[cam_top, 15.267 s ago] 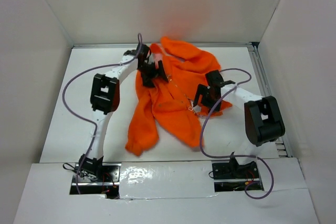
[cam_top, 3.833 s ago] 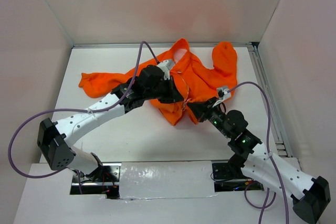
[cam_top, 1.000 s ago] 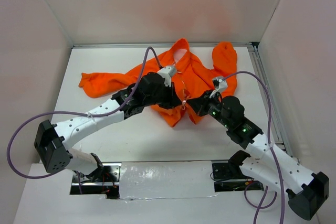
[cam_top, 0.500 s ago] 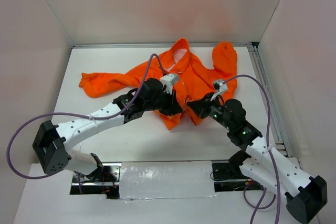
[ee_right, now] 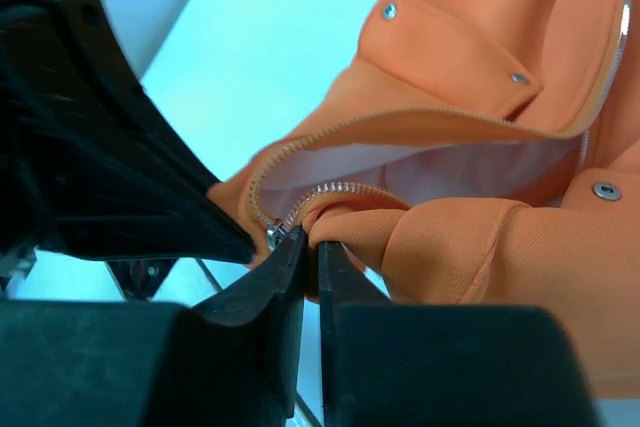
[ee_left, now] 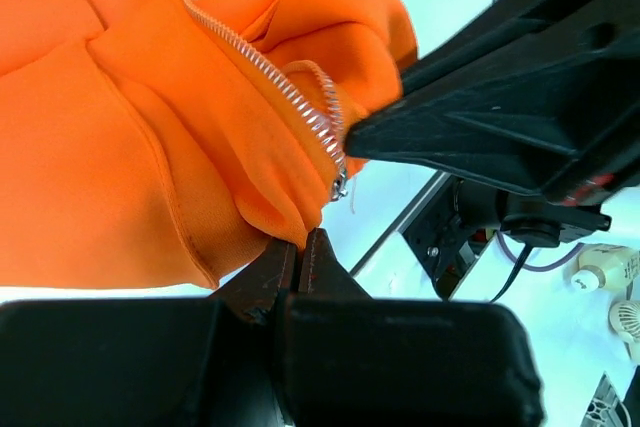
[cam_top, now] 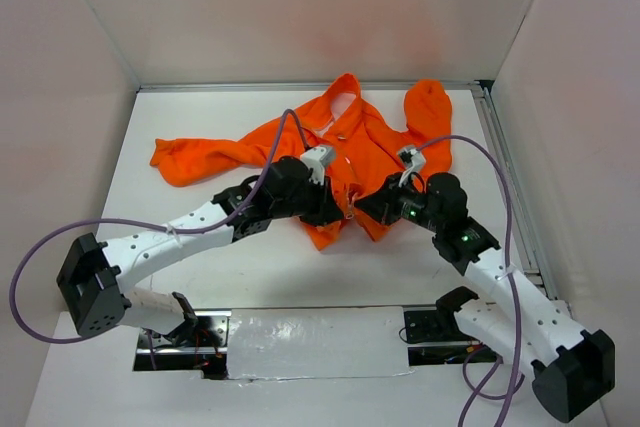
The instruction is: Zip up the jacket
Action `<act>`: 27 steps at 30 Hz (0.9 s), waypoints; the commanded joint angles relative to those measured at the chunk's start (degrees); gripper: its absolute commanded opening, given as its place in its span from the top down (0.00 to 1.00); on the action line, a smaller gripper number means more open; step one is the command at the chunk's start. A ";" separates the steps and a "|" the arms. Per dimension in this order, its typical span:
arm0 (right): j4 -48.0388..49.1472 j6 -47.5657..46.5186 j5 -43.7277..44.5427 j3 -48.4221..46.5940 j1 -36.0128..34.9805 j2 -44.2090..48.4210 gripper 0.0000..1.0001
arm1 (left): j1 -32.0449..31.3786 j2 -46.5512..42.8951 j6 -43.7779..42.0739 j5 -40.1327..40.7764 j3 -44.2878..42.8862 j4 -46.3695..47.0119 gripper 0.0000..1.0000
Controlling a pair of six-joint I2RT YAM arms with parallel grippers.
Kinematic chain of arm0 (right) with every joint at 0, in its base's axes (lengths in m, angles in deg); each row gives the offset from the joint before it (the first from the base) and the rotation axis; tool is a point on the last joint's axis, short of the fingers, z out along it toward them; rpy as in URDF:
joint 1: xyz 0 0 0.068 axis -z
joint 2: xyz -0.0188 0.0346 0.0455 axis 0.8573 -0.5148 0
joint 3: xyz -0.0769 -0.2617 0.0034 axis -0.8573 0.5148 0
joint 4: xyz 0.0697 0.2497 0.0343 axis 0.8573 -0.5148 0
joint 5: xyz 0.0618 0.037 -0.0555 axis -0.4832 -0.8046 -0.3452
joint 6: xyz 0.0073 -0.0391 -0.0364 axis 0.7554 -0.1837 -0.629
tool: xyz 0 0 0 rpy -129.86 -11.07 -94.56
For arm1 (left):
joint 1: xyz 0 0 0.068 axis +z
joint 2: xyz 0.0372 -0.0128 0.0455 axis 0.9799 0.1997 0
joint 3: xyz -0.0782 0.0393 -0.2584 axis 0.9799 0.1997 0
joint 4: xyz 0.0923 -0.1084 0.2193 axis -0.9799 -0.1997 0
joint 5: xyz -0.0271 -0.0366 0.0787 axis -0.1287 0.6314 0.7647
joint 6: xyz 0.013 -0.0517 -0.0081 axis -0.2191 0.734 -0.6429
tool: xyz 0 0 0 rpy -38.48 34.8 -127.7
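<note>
The orange jacket (cam_top: pixel 370 142) lies spread on the white table, collar at the far side and sleeves out to both sides. My left gripper (cam_top: pixel 338 213) is shut on the bottom hem (ee_left: pixel 285 217) just below the silver zipper (ee_left: pixel 262 69). The right gripper (cam_top: pixel 362 211) meets it from the right. Its jaws (ee_right: pixel 312 245) stand a narrow slit apart, and a fold of the zipper edge (ee_right: pixel 340 189) rests at their tips. The metal slider (ee_right: pixel 272 235) sits just left of them. Pale pink lining (ee_right: pixel 420 162) shows inside the open front.
White walls enclose the table on three sides. A metal rail (cam_top: pixel 503 172) runs along the right edge. Purple cables (cam_top: pixel 480 162) loop over both arms. One sleeve (cam_top: pixel 190 157) reaches far left, the other (cam_top: pixel 428 112) lies at the back right.
Both grippers have risen and moved closer together at the jacket's bottom hem. The jacket itself has barely moved.
</note>
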 commanded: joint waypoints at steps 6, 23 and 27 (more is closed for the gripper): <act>-0.94 0.04 2.72 -2.03 0.47 0.23 0.62 | 5.74 4.50 8.14 -2.18 -9.05 -10.13 1.00; 1.23 9.69 -1.51 2.44 -6.99 7.00 0.00 | 8.13 6.36 12.01 -8.70 -15.56 -11.89 1.00; 5.11 11.63 -0.53 3.15 -9.55 3.68 0.00 | 8.13 5.83 12.36 -9.05 -15.12 -11.27 1.00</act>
